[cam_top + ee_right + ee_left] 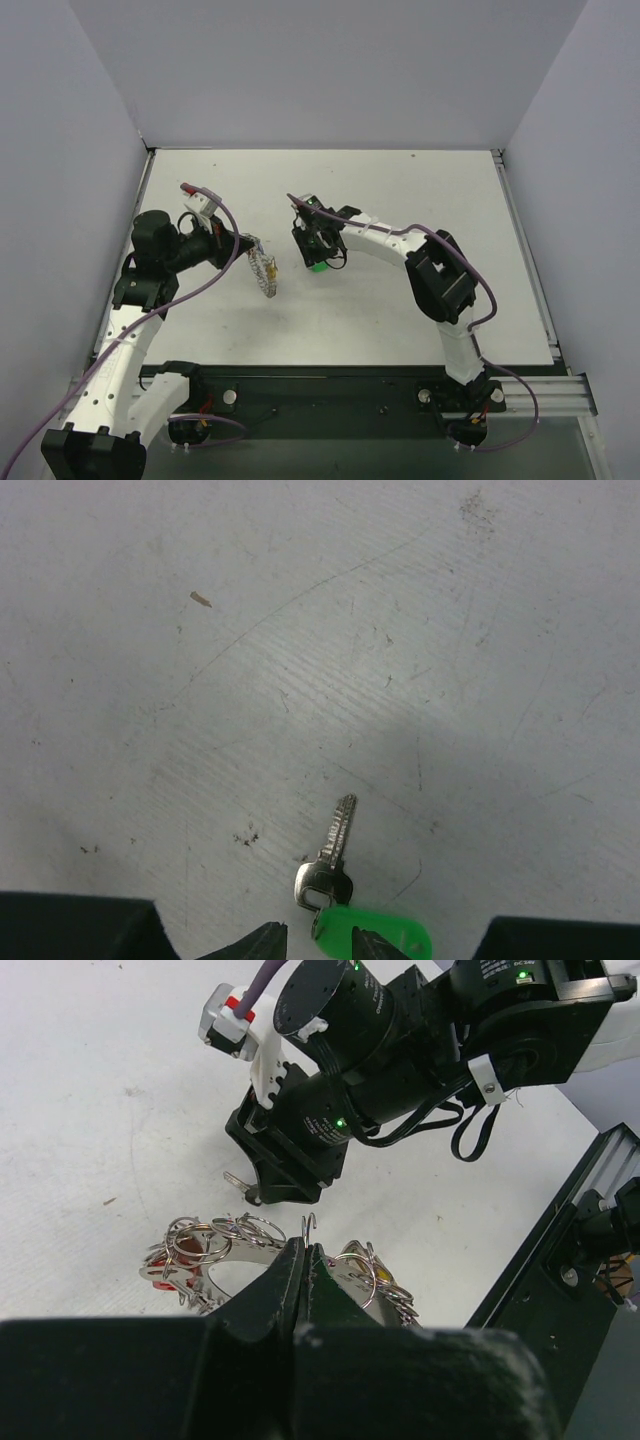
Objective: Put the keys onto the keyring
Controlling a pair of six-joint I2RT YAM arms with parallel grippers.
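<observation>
While my left tool [303, 1260] is clenched on the keyring [232, 1243], the ring stretches crosswise in the left wrist view, with small split rings [250, 1228] bunched along it and a red key head [165, 1263] at its left end. My right tool [318, 940] hangs released, fingertips slightly apart, over the green-headed key [336, 858] lying flat on the bench [300, 630]. That key's long axis runs nearly straight away from the tool, blade tip far, green head at the fingertips.
</observation>
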